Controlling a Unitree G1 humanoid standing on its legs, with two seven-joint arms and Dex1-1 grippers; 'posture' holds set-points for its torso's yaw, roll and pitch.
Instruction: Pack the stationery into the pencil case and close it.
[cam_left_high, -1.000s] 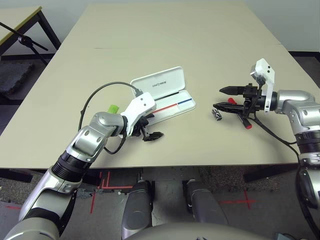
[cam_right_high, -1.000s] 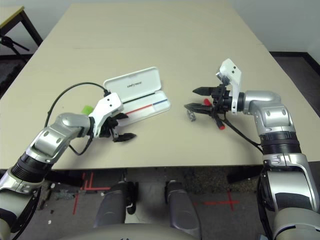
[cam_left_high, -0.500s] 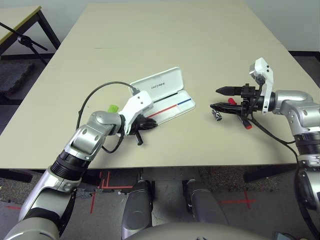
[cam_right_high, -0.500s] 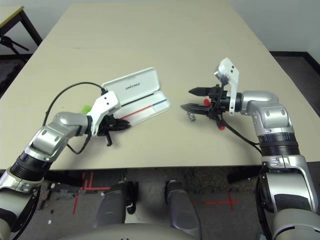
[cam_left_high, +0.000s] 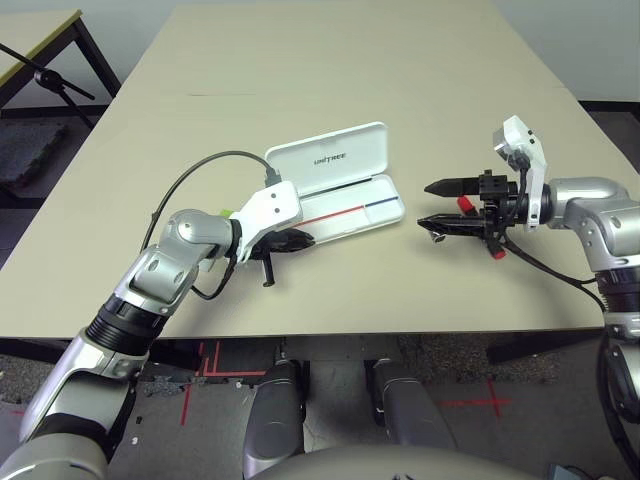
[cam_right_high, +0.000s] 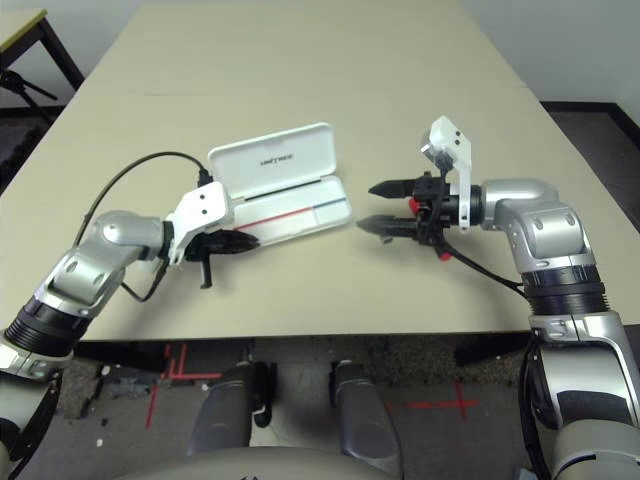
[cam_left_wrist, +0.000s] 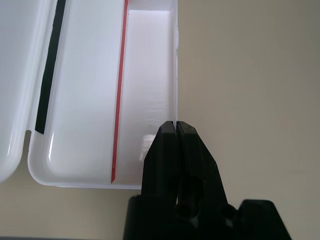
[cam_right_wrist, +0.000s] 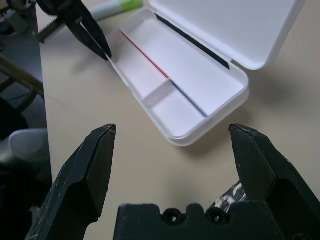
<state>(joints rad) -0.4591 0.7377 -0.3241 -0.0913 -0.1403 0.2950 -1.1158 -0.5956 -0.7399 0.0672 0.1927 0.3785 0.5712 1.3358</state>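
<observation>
A wide beige table fills the scene. On it, a little left of centre, lies the white pencil case, open, its lid with the printed word folded back on the far side and the shallow tray on the near side showing red, blue and black lines and a small divider.

The left gripper sits at the tray's near left corner, its two black fingers pressed together with the thin near wall of the tray pinched between their tips, as the left wrist view shows.

The right gripper hovers over the table to the right of the case, apart from it, pointing left toward it. Its fingers are spread wide, one above the other, with nothing between them.

The red marker lies on the table behind and under the right gripper's fingers. The stick with the lime-green cap lies just left of the case, beyond the left gripper. A small silver-black metal piece lies just under the right gripper.
</observation>
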